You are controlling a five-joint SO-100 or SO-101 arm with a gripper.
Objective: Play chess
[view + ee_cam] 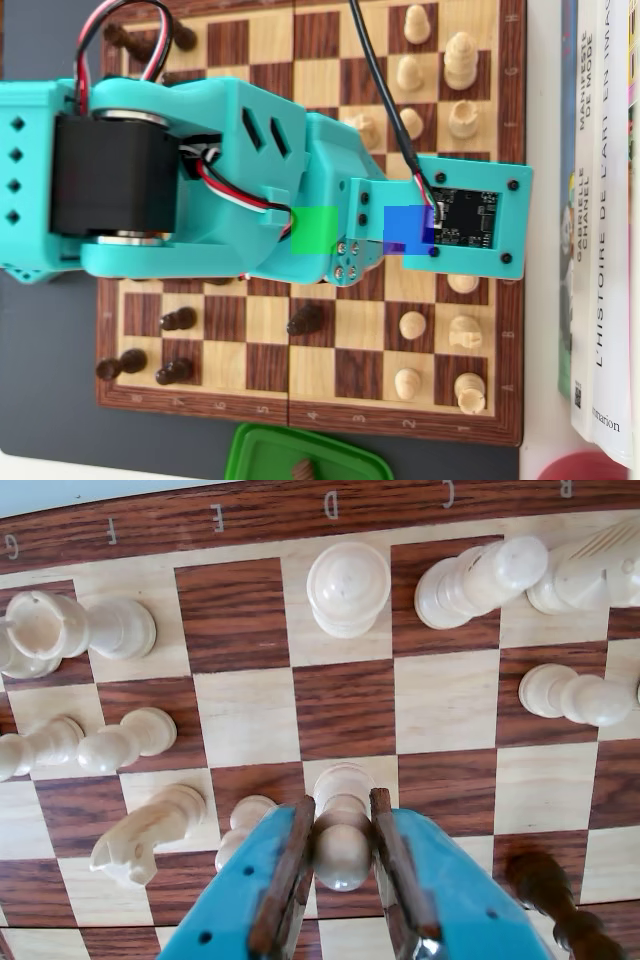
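Note:
In the wrist view my teal gripper (340, 802) with brown pads comes in from the bottom edge. It is shut on a white pawn (343, 852), one pad on each side of its neck. The pawn stands over a light square of the wooden chessboard (345, 705); I cannot tell whether its base touches. Close to the left are another white pawn (243, 825) and a white knight (148, 835). In the overhead view the arm (230, 180) spans the middle of the chessboard (300, 418) and hides the gripper and the held pawn.
More white pieces stand near the lettered edge: a pawn (348, 588), taller pieces (480, 575) and a rook (60, 628). A dark piece (555, 895) is just right of the gripper. Overhead, dark pawns (305, 320), a green lid (300, 455) and books (600, 200) show.

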